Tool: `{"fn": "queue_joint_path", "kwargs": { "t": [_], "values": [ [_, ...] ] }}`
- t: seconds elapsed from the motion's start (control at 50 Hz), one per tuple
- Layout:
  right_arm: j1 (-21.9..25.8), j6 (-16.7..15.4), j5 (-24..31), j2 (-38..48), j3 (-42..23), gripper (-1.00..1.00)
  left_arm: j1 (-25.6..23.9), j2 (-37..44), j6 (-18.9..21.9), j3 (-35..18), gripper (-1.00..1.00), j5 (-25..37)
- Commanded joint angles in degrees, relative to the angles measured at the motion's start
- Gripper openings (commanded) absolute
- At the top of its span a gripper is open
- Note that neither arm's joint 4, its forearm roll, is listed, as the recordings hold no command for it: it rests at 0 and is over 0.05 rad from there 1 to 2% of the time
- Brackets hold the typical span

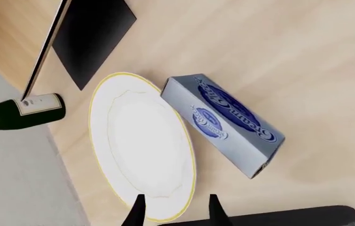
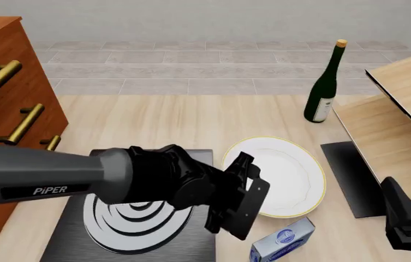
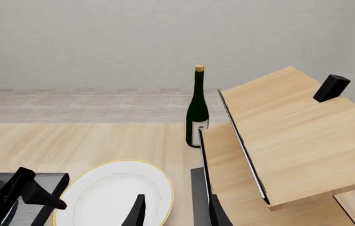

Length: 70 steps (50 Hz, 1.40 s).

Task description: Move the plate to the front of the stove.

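- Pale wood tabletop (image 2: 154, 120) runs back to a grey tiled floor and a plain wall, with a brown drawer cabinet (image 2: 9, 109) at the left edge of the front view.
- On it, the plate (image 2: 285, 174) lies flat just right of the stove (image 2: 118, 229), between the stove and a plain black mat (image 2: 351, 174); it sits beside the stove, so the move looks not yet made.
- The left gripper (image 1: 174, 207) is over the plate's stove-side rim, its fingers spread apart and holding nothing; whether they touch the rim I cannot tell.
- The right gripper (image 3: 174, 209) sits low at the right, fingers parted and empty, well apart from the plate.
- What remains, as I judge it: grasping the rim, carrying the plate, and setting it down in front of the stove.
- The plate carries nothing; a closed blue-and-white box (image 2: 281, 243) lies just beside its near edge, contents hidden.
- A corked green bottle (image 2: 324, 82) stands upright farther back; what it holds cannot be seen.
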Motion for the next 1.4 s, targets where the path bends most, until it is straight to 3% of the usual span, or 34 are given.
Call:
{"fn": "queue_joint_path", "kwargs": {
  "t": [0.02, 1.4],
  "values": [
    [0.0, 0.0, 0.0, 0.0, 0.0, 1.0, 0.6, 1.6, 0.2, -0.9, 1.0, -0.5],
    [0.1, 0.0, 0.0, 0.1, 0.0, 1.0, 2.3, 6.9, 1.1, -2.6, 1.0, -3.6]
  ]
}}
